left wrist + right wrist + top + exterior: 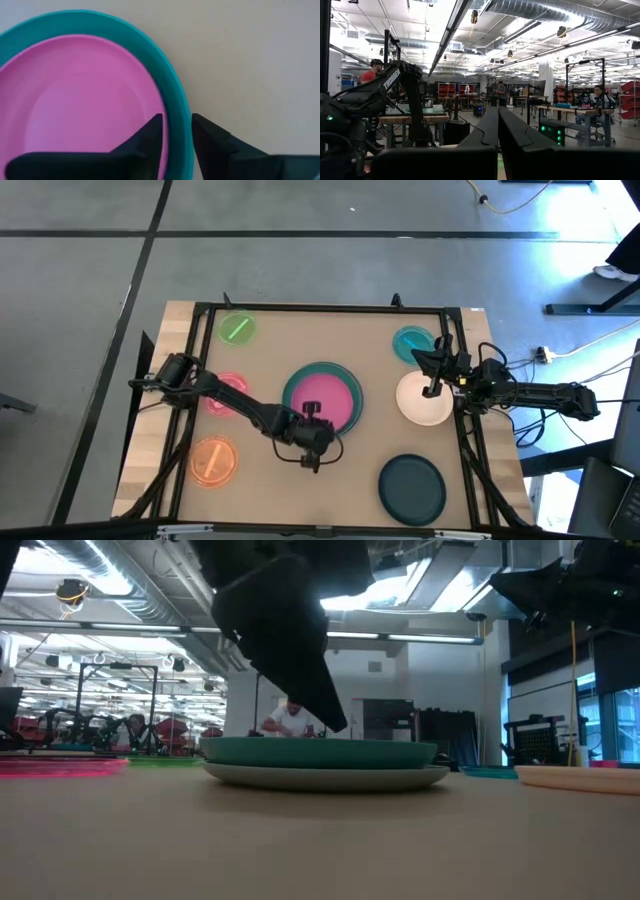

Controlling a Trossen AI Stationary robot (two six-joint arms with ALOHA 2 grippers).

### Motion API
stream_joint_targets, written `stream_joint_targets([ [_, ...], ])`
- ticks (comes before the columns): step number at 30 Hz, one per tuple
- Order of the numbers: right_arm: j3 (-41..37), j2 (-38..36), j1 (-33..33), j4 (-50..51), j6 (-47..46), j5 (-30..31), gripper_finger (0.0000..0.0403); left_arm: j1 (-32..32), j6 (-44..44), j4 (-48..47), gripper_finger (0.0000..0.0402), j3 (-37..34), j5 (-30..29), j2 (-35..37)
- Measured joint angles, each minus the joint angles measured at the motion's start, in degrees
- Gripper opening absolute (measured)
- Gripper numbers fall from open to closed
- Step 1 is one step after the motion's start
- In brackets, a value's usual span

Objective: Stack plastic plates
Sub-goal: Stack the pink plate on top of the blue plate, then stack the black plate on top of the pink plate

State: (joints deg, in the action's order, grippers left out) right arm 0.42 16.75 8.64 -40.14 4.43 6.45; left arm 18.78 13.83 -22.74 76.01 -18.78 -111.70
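Left gripper (312, 442) bent low over the stack's near rim, fingers narrowly parted astride the teal-green plate (177, 100).
Right gripper (432, 372), fingers together, hovers over the cream plate (420, 402); seemingly three stacked, six single.

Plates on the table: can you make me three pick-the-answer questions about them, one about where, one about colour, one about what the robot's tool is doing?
1. Where is the magenta plate?
A. inside the teal-green plate
B. on the cream plate
C. on the floor

2. What colour is the small plate at the far left corner?
A. orange
B. green
C. grey

3. The left tool is:
A. over the cream plate
B. straddling the stack's rim
C. holding a cup

Answers: 1 A, teal-green rim rings it. 2 B, it shows green. 3 B, one finger each side of the rim.
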Motion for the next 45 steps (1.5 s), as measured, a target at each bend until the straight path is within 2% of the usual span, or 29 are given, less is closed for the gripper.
stream_joint_targets([
  [7, -0.01, 0.00, 0.00, 0.02, -0.02, -0.01, 0.0003, -0.07, 0.78, 1.43, 0.0113, 3.90, 0.12, 0.00],
  [15, -0.01, 0.00, 0.00, 0.01, -0.09, -0.02, 0.0003, -1.98, -2.22, 14.98, 0.0114, 4.44, 0.34, 0.00],
  [23, 0.00, 0.02, 0.00, 0.83, -0.09, -1.24, 0.0003, -2.80, -3.60, 16.05, 0.0114, 4.42, 0.25, -0.52],
  [29, 3.90, 0.33, -0.04, 7.27, -2.77, -5.05, 0.0003, -0.31, -9.45, 15.76, 0.0114, 4.07, -5.08, 1.91],
  [33, 6.90, 5.09, -0.04, 10.97, -4.57, -7.95, 0.0003, 1.21, -12.52, 19.02, 0.0114, -1.27, -5.78, 7.37],
  [37, 9.95, 12.56, -2.40, 9.67, -5.52, -9.24, 0.0003, 1.36, -15.23, 29.82, 0.0114, -12.69, -5.91, 16.56],
  [41, 14.69, 21.95, -8.47, 10.44, -2.39, -5.59, 0.0003, 0.03, -17.74, 42.45, 0.0114, -24.66, -5.58, 25.78],
  [45, 21.50, 30.59, -15.11, 12.57, 0.58, 1.14, 0.0003, -1.98, -19.95, 47.89, 0.0114, -31.97, -5.73, 32.97],
])
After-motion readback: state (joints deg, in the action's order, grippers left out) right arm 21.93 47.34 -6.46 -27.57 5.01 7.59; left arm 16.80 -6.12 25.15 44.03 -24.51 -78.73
